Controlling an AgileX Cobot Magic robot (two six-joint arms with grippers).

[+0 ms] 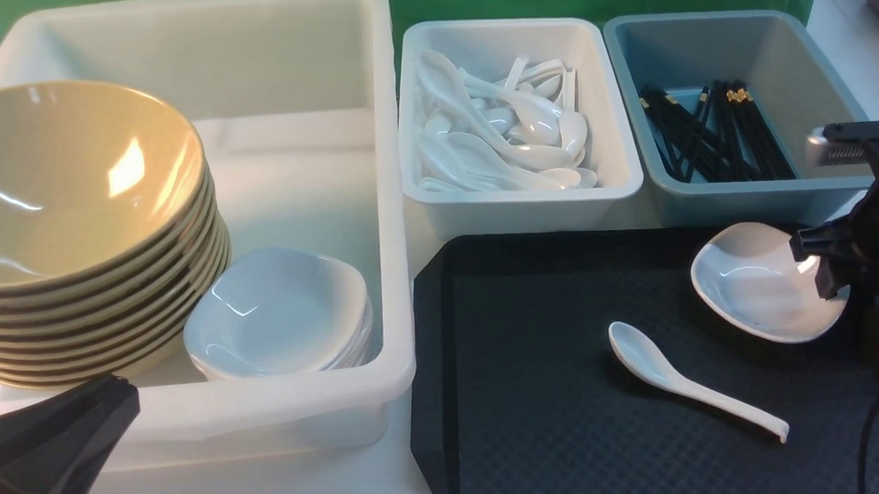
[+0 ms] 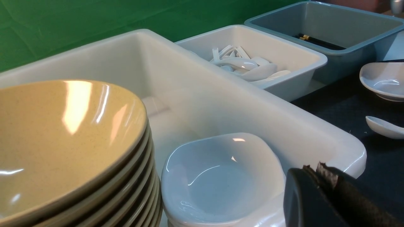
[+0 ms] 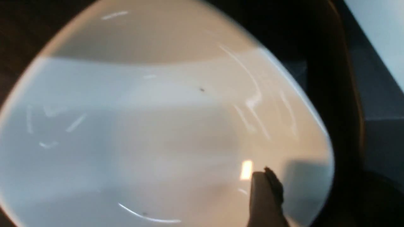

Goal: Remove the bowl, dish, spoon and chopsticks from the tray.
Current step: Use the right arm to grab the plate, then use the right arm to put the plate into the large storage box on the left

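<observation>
On the black tray [image 1: 530, 331] lie a white dish [image 1: 755, 283] at the far right and a white spoon [image 1: 671, 378] in front of it. My right gripper [image 1: 820, 259] is open at the dish's right rim. In the right wrist view one finger [image 3: 265, 195] hangs over the dish [image 3: 157, 126] and the other is outside its rim. No bowl or chopsticks are on the tray. Mustard bowls [image 1: 72, 187] stand stacked in the big white bin [image 1: 390, 205], and black chopsticks [image 1: 713, 131] lie in the grey-blue bin. My left gripper [image 2: 315, 168] is shut and empty beside the big bin's near corner.
White dishes [image 1: 281, 311] are stacked next to the bowls in the big bin. A smaller white bin [image 1: 612, 168] behind the tray holds several white spoons. The grey-blue bin [image 1: 828, 80] stands to its right. A green backdrop closes the far side.
</observation>
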